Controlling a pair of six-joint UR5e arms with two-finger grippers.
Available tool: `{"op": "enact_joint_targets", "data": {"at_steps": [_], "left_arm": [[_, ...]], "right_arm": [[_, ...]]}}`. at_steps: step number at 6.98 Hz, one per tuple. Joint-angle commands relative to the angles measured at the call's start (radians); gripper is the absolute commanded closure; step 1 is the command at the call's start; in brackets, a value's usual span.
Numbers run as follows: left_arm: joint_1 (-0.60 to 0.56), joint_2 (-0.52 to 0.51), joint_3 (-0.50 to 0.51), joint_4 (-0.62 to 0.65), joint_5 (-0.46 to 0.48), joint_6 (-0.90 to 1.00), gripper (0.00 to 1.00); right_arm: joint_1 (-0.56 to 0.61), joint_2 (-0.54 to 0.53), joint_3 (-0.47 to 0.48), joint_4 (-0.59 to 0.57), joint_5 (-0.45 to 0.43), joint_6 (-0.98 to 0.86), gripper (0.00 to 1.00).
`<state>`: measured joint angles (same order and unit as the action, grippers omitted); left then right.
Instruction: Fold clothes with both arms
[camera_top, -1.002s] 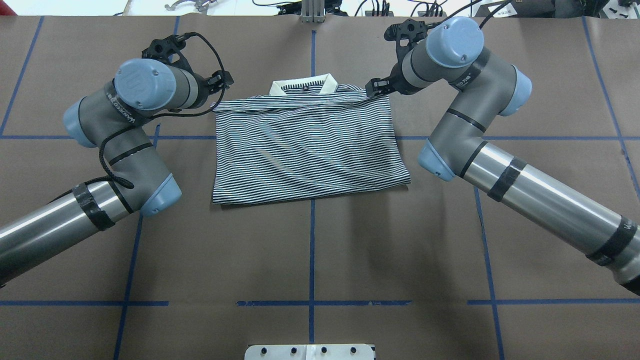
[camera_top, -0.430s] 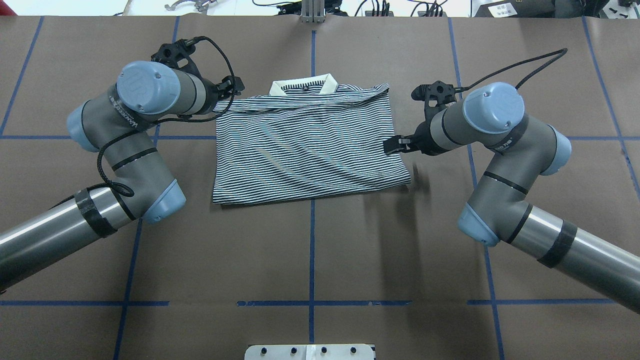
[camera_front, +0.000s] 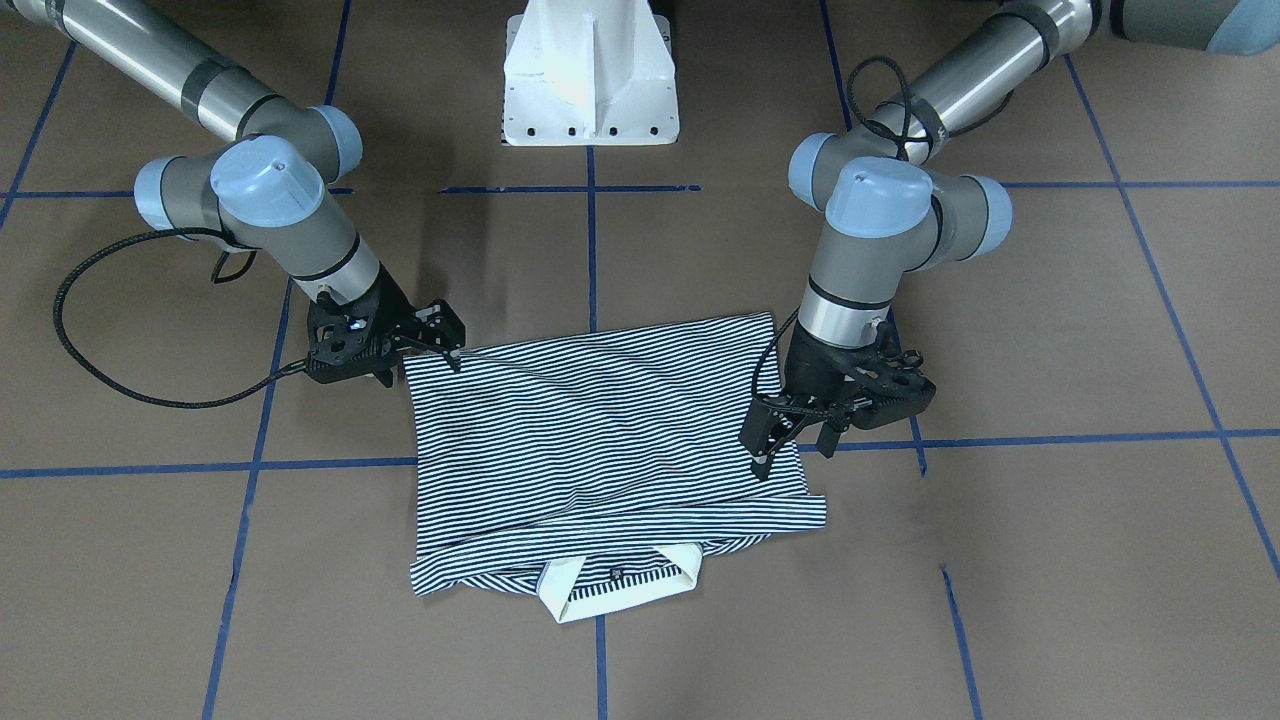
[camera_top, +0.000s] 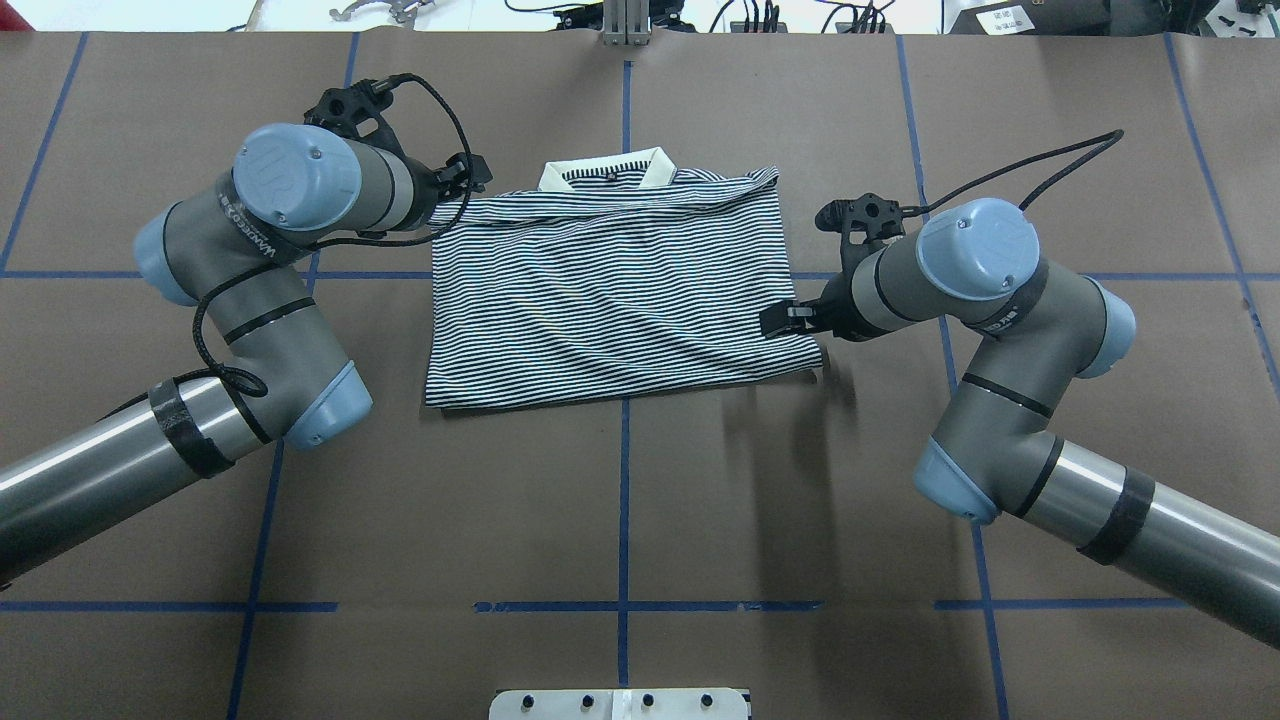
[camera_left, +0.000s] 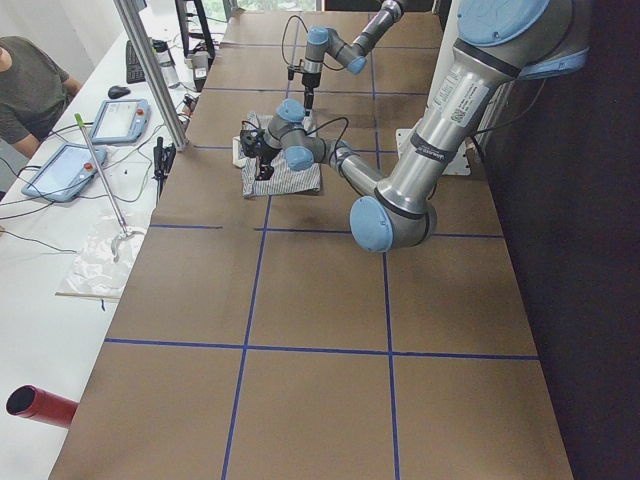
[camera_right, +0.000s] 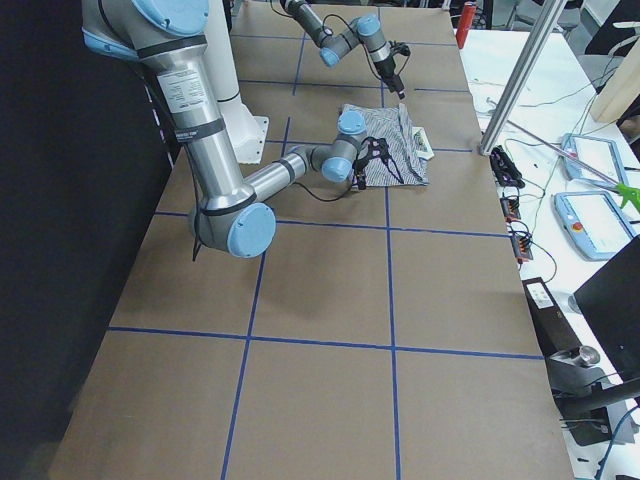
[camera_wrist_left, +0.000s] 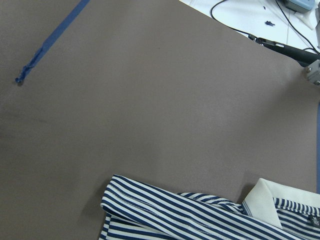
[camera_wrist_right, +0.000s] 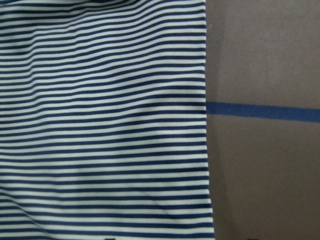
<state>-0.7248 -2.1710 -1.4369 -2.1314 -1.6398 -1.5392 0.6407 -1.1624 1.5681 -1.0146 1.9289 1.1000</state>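
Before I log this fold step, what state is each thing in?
Shirt, folded, lying flat, collar exposed.
Left gripper, open, over the shirt's corner beside the collar, gripping nothing.
Right gripper, open, at the shirt's opposite side edge, gripping nothing.

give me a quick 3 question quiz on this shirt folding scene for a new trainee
1. True or false: the collar of the shirt lies on the side away from the robot's base.
2. Compare the left gripper and the right gripper: which is nearer the collar? A. left B. right C. equally near
3. Fill in: the tape lines on the table are ____.
Key: 1 true; 2 A; 3 blue.
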Motion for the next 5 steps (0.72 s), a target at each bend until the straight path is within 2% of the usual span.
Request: {"op": "enact_joint_targets", "data": {"at_steps": [1, 2, 5], "left_arm": [[0.001, 0.002, 0.0, -0.001, 0.0, -0.001, 0.01], [0.001, 0.005, 0.0, -0.001, 0.0, -0.001, 0.01], [0.007, 0.005, 0.003, -0.001, 0.002, 0.001, 0.01]], "right_arm": [[-0.004, -0.002, 0.0, -0.004, 0.001, -0.009, 0.69], [-0.004, -0.009, 0.0, -0.007, 0.002, -0.012, 0.97], [0.005, -0.026, 0.03, -0.024, -0.005, -0.012, 1.0]]}}
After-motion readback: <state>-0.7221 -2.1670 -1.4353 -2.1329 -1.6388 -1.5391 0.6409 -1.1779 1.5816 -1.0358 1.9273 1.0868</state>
